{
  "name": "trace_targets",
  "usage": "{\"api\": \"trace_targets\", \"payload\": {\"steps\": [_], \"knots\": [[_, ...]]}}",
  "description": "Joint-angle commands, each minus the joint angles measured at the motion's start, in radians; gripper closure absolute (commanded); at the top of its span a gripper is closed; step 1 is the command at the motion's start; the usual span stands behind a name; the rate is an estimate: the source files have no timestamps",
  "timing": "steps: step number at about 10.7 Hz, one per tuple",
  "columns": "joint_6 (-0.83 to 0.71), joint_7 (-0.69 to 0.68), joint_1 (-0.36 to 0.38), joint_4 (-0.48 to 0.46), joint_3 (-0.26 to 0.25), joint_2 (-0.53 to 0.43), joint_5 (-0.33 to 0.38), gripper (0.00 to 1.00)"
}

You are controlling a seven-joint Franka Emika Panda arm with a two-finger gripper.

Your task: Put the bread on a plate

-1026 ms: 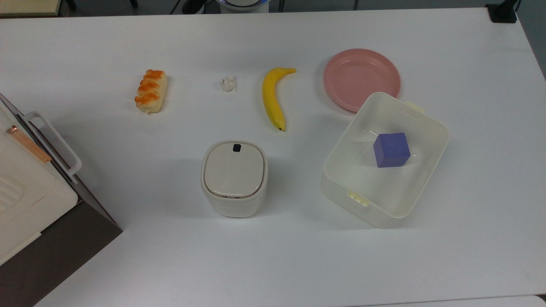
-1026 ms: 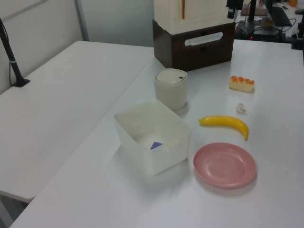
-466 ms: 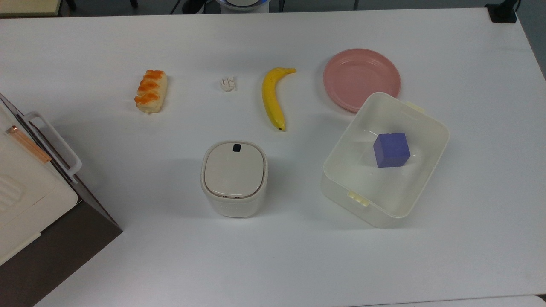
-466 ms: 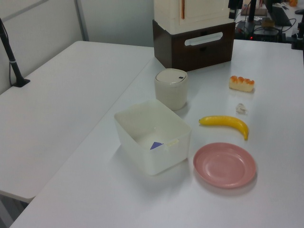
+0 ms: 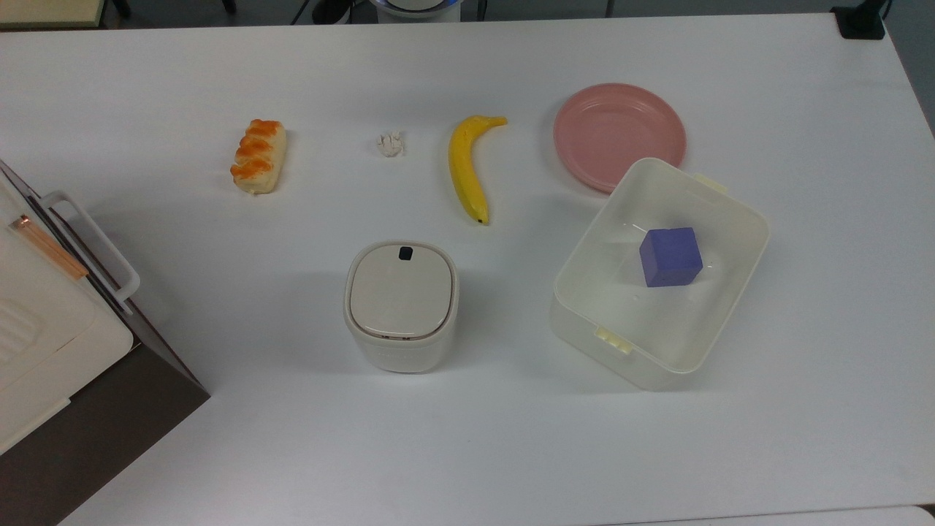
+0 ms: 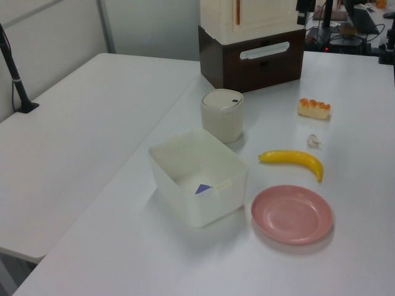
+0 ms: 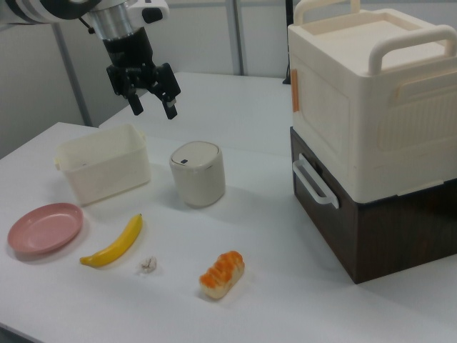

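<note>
On the table (image 5: 467,453), bread (image 5: 258,156) lies untouched, well apart from the empty plate (image 5: 618,135), with banana (image 5: 467,166) and scrap (image 5: 391,143) between. Gripper (image 7: 153,100) hangs high, fingers apart, holding nothing. Task not started: reach, grasp, carry and place all remain.

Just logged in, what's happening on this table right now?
Nothing is being handled yet. The gripper hangs open, high above the table, holding nothing. The bread lies untouched on the table, with a white scrap and a banana between it and the bare pink plate.
</note>
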Motion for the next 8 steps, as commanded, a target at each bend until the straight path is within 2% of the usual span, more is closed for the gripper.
{"api": "trace_targets", "payload": {"steps": [1, 5, 8], "knots": [[-0.018, 0.025, 0.014, -0.002, -0.005, -0.007, -0.006, 0.0], [-0.02, 0.021, 0.015, -0.008, -0.005, -0.01, -0.008, 0.0], [-0.018, 0.013, 0.015, -0.056, -0.005, -0.012, -0.018, 0.0]]}}
